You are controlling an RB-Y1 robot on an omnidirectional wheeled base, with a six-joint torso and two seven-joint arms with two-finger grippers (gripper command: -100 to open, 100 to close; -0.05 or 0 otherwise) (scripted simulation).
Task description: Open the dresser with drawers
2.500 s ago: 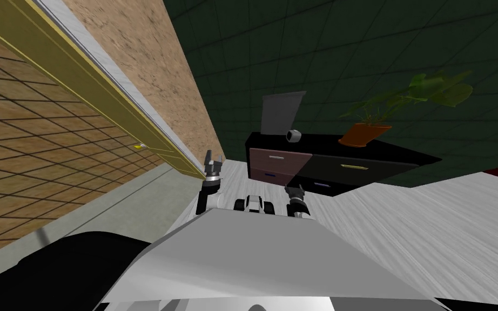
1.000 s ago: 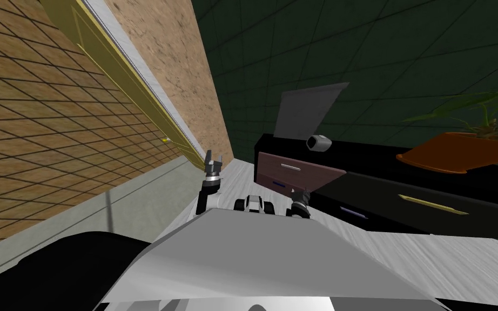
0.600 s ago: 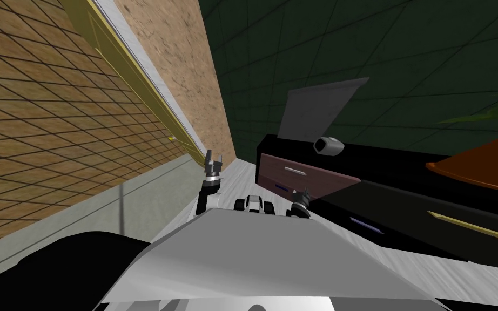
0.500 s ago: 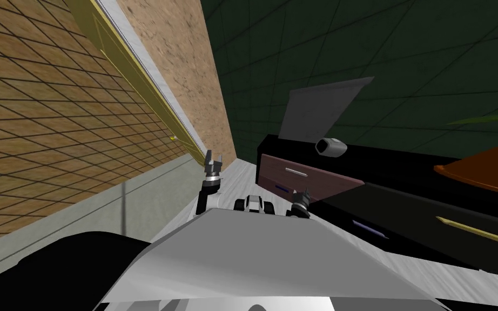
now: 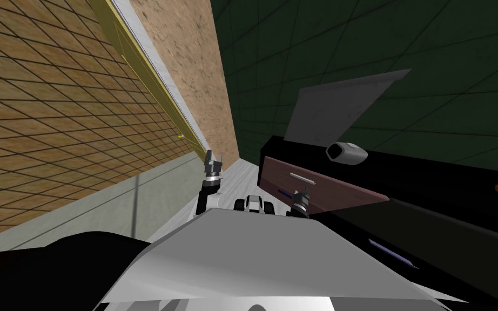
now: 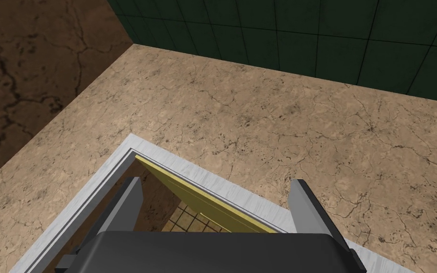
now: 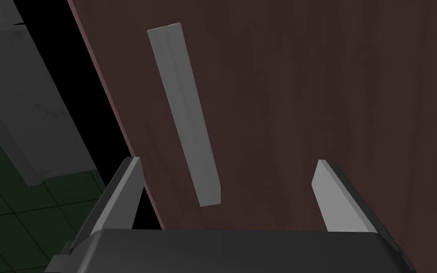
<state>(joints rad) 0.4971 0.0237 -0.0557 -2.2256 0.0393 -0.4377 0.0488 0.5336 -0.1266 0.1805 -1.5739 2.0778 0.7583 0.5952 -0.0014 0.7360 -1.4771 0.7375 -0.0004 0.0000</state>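
1. One black dresser (image 5: 437, 178) sits ahead-right against the green wall (image 5: 404, 38). It shows four bar handles: one grey, two bluish, one yellow.
2. Right gripper (image 7: 227, 166): two fingers spread, pinching nothing, facing the brown drawer front (image 7: 331, 95). The near end of the grey handle (image 7: 184, 113) lies between them.
3. Left gripper (image 6: 217, 185): fingers spread, empty, raised on my left.
4. Dresser top holds one grey cup-like thing (image 5: 345, 153) and one grey panel (image 5: 345, 105).

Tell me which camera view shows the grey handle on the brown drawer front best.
The right wrist view: the grey handle appears large on the brown drawer front, just ahead of the right arm's open jaws. The head view shows it as a small light bar beyond the right arm. The left wrist view looks another way.
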